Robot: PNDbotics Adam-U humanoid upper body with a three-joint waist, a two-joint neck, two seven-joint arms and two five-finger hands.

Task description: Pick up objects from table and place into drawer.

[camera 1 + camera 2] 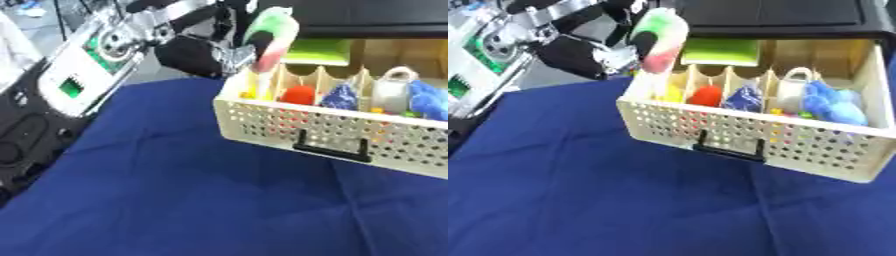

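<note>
I have the left robot hand [592, 50] at the upper left of the frame, its fingers curled round a soft green, white and pink toy [661, 37], which hangs above the leftmost slot of the open drawer [737, 132] at centre right. The toy is not yet inside; in the left eye view its lower end looks to reach down to the drawer's near-left corner, and I cannot tell whether it touches the wall there. The right robot hand shows in neither view. The drawer is split by thin dividers [730, 80] and already holds a yellow thing [671, 93], a red ball [706, 95], a blue lump [744, 98], a white cup [794, 89] and a blue plush [830, 105]. Hazards as I judge them: the toy hangs close to the left wall, so a release here may drop it on the rim and tip it out onto the blue cloth of the bench [605, 200]. The yellow thing already fills part of that slot, so the toy may perch on top and stand proud, which would foul the black cabinet [772, 20] above when the drawer closes. A descent off line may press a divider or shove the drawer. Motion blur limits my reading of the clearance.
</note>
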